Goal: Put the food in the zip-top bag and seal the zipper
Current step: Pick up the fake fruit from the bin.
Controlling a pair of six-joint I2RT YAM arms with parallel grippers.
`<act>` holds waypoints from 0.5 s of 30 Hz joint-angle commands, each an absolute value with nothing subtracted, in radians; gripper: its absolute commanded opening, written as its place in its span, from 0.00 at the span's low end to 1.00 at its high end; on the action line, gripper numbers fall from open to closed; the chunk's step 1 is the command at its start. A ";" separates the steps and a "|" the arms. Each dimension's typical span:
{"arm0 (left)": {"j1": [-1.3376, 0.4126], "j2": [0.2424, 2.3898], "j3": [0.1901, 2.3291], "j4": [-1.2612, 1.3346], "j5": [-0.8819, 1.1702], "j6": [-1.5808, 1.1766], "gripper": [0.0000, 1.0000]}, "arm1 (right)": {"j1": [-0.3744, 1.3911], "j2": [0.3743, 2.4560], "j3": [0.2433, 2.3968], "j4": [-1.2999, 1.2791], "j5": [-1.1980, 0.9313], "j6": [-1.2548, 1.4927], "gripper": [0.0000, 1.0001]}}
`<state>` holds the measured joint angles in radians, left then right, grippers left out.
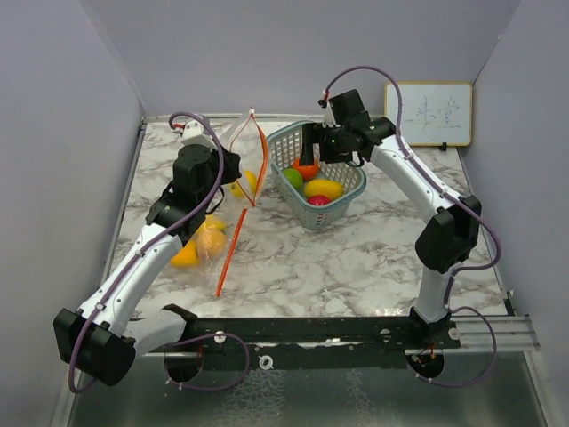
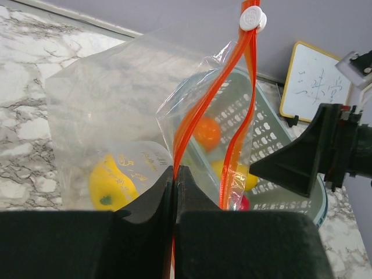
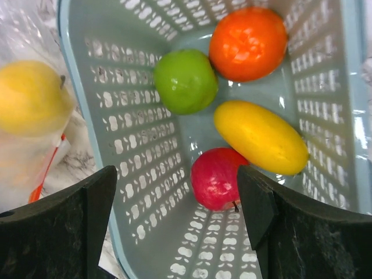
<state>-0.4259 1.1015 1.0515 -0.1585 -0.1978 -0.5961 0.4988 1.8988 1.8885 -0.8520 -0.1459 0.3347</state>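
The clear zip-top bag [image 1: 233, 191] with an orange zipper [image 2: 200, 110] hangs open left of the basket. My left gripper [image 1: 235, 169] is shut on one zipper strip, and it also shows in the left wrist view [image 2: 175, 172]. Yellow food [image 1: 199, 242] lies inside the bag, and one yellow piece shows through the plastic [image 2: 110, 183]. My right gripper [image 1: 307, 149] is open and empty above the basket, and in the right wrist view [image 3: 176, 181] it stands over the food. An orange fruit [image 3: 249, 42], a green one [image 3: 185, 80], a long yellow one [image 3: 260, 136] and a red one [image 3: 218, 177] lie in the basket.
The pale blue lattice basket [image 1: 342, 197] sits at the middle back, tilted toward the bag. A small whiteboard [image 1: 428, 113] leans on the back wall at the right. The white zipper slider [image 2: 252, 19] is at the top end of the zipper. Side walls close in the marble table [image 1: 356, 258].
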 commanded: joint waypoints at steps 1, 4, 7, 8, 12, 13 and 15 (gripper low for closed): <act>-0.409 1.081 1.064 -0.161 -0.182 -0.588 0.00 | 0.512 1.952 1.892 -0.842 -0.218 0.307 0.83; -0.404 1.084 1.068 -0.165 -0.171 -0.586 0.00 | 0.514 2.007 1.895 -0.803 -0.208 0.337 0.83; -0.398 1.085 1.069 -0.172 -0.165 -0.584 0.00 | 0.522 2.092 1.935 -0.781 -0.219 0.368 0.83; -0.397 1.084 1.068 -0.175 -0.164 -0.584 0.00 | 0.526 2.113 1.950 -0.773 -0.225 0.379 0.83; -0.384 1.078 1.065 -0.190 -0.159 -0.579 0.00 | 0.542 2.200 2.017 -0.757 -0.202 0.442 0.86; -0.380 1.076 1.066 -0.192 -0.157 -0.577 0.00 | 0.543 2.219 2.032 -0.756 -0.190 0.460 0.86; -0.371 1.072 1.065 -0.195 -0.152 -0.573 0.00 | 0.543 2.258 2.057 -0.749 -0.164 0.491 0.87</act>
<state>-0.3904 1.1004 1.0515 -0.1905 -0.1825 -0.5896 0.5293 2.2013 1.9793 -0.7982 -0.1963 0.4053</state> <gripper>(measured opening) 0.018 0.862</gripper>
